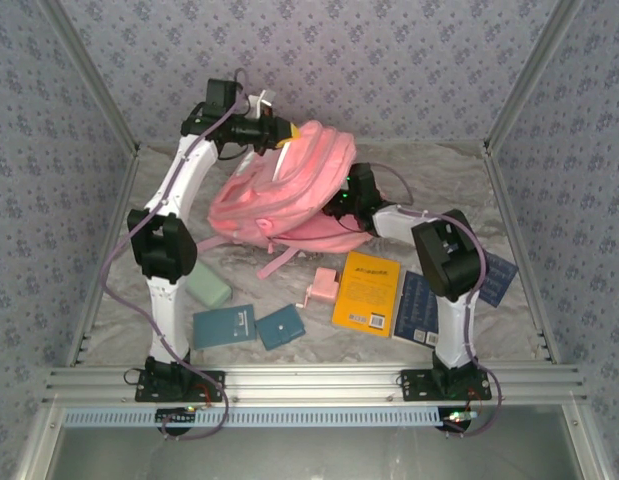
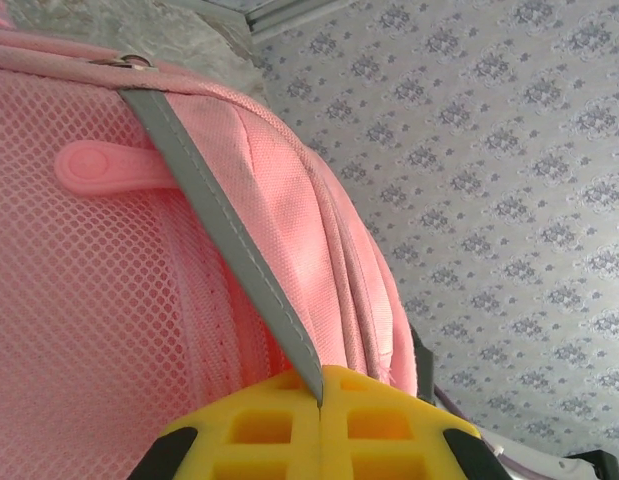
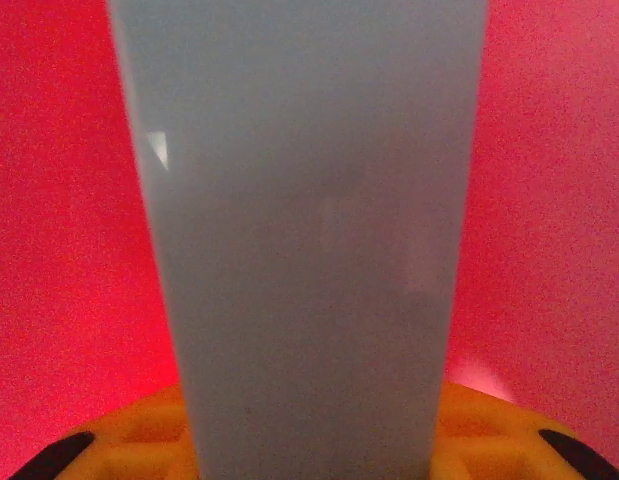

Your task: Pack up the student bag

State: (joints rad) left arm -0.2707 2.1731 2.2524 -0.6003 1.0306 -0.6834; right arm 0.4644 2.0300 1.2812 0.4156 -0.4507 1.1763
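At the far left, the left arm (image 1: 179,195) reaches up to the top of the student bag (image 1: 279,195). In its wrist view the left jaws are pressed together on a thin grey strap (image 2: 224,235) that crosses the pink mesh, so the bag's top hangs from that one pinch. On the desk (image 1: 319,345), near that arm's base, lie a mint-green case (image 1: 207,289), a teal notebook (image 1: 224,326) and a smaller teal one (image 1: 280,326), none of them packed yet.

The bag itself sits at the far middle of the desk. It slumps on its side with its top raised towards the far left and its mouth turned to the right. Just near of it lie a small pink box (image 1: 322,290) and a yellow book (image 1: 366,292).

The right arm (image 1: 444,255) is pushed into the bag's mouth. Its wrist view shows the right jaws clamped on a pale grey-blue slab (image 3: 309,220), with a red-pink glow on both sides, which I take to be the lining. Farther right lie a dark blue book (image 1: 419,308) and another blue book (image 1: 497,277).

The weak point looks to be the strap: it is narrow and slick-looking, and a push from inside could pull it out of the pinch, so the mouth would fall onto the right wrist. The slab could also snag a fold of lining and drag the soft bag sideways. If it is let go too shallow, it could slide back out.
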